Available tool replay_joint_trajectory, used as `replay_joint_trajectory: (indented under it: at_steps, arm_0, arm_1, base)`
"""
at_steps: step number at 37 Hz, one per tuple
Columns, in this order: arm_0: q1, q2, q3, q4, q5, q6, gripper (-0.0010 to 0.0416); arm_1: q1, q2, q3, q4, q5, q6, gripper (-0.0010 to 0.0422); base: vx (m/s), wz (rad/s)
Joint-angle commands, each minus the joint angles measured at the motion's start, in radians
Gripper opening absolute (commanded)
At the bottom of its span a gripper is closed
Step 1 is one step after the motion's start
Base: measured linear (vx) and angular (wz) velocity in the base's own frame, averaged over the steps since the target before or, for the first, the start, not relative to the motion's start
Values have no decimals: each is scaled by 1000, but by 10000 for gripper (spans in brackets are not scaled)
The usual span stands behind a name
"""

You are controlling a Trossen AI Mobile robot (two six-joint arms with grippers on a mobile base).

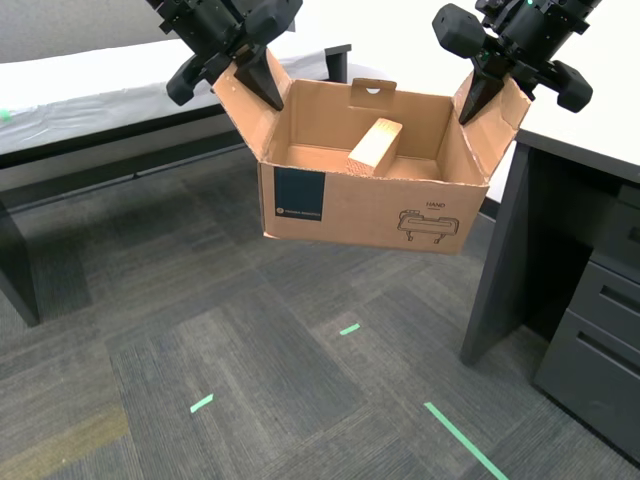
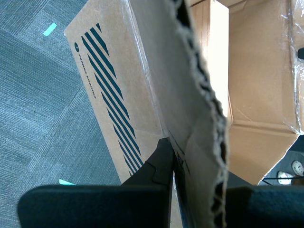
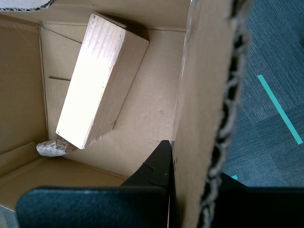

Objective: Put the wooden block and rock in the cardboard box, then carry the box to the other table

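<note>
The cardboard box (image 1: 360, 215) hangs in the air between two tables, over the carpet. My first gripper (image 1: 479, 98) is shut on its side flap (image 3: 209, 104) at the exterior view's right. At the exterior view's left, my second gripper (image 1: 262, 85) is shut on the opposite flap (image 2: 190, 95). Inside the box the wooden block (image 1: 375, 147) (image 3: 102, 80) lies tilted, one end resting on the small rock (image 3: 53, 148). The rock is hidden in the exterior view. The other table (image 1: 100, 100), with a wrinkled pale top, stands at the exterior view's left.
A cream-topped desk (image 1: 600, 120) with dark legs and a drawer unit (image 1: 600, 330) stands at the exterior view's right, close to the box. Green tape marks (image 1: 465, 440) lie on the grey carpet below.
</note>
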Motion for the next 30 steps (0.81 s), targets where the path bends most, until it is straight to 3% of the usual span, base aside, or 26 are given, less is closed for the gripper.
replay_joint_trajectory:
  at_steps: [1,4,9,17,30]
  arm_0:
    - [2,0,1,6,-15,0,-1]
    - [3,0,1,7,-15,1,-1]
    - [3,0,1,7,-15,0,-1]
    - [3,0,1,4,-15,-48,-1]
    - [3,0,1,4,-15,-53,-1]
  arm_1:
    - [-4,-1,2,4,31,-18,-1]
    - [-5,-1,2,5,31,-53,-1]
    - [-5,-1,2,3,31,-61,-1]
    - [-5,-1,2,3,31,-108,-1]
    - [-8,-1,1,-2,31,-153,-1]
  base:
    - [106,-62]
    - [108,-69]
    - [111,-70]
    - [115,-70]
    - [122,-61]
